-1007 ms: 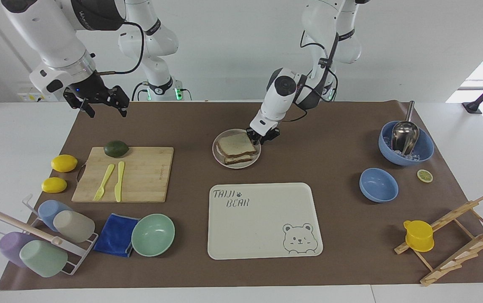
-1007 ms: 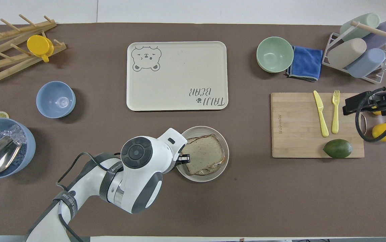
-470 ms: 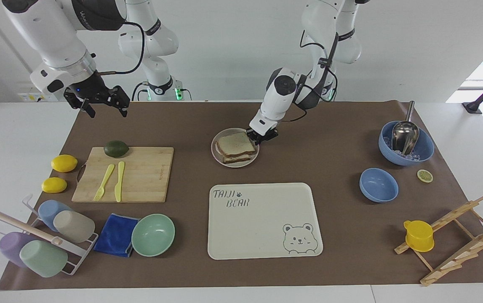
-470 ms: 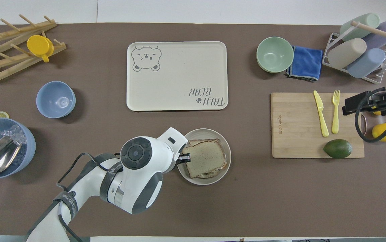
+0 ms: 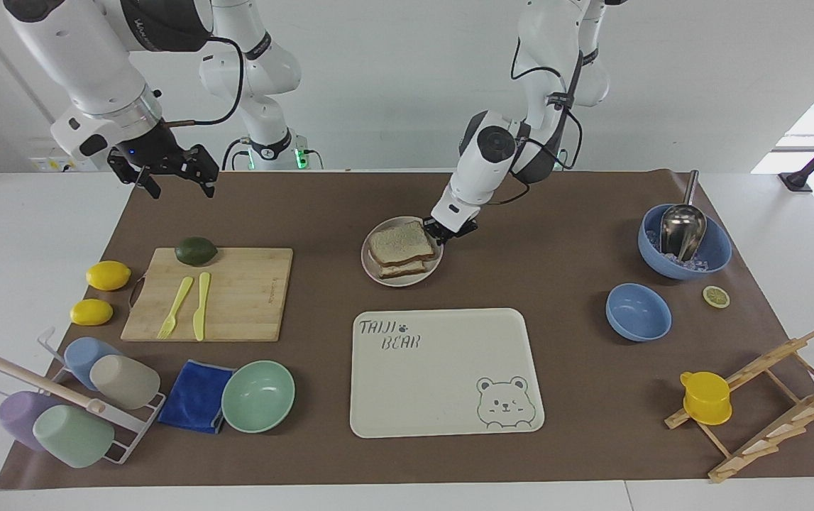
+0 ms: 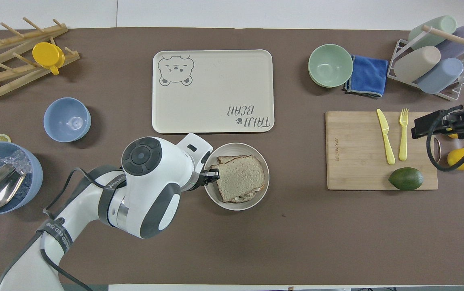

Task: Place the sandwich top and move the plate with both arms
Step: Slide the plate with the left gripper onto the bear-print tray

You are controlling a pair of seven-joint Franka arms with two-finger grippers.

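Note:
The sandwich top (image 5: pixel 399 243) lies on the stacked sandwich on the plate (image 5: pixel 377 272), which is midway along the table, nearer to the robots than the bear tray. In the overhead view the sandwich top (image 6: pixel 241 178) covers the lower slice on the plate (image 6: pixel 238 205). My left gripper (image 5: pixel 442 234) is shut on the plate's rim at the edge toward the left arm's end; it also shows in the overhead view (image 6: pixel 212 176). My right gripper (image 5: pixel 178 186) hangs open and empty in the air over the table edge by the cutting board, waiting; it also shows in the overhead view (image 6: pixel 438 125).
The cream bear tray (image 5: pixel 442 369) lies just farther from the robots than the plate. A cutting board (image 5: pixel 236 298) with a fork, a knife and an avocado is toward the right arm's end. Two blue bowls (image 5: pixel 637 312) are toward the left arm's end. A mint-green bowl (image 5: pixel 257 396) sits by a blue cloth.
My left gripper has carried the plate with the sandwich a little farther from the robots, toward the bear tray, and its wrist has risen. The right arm has not moved.

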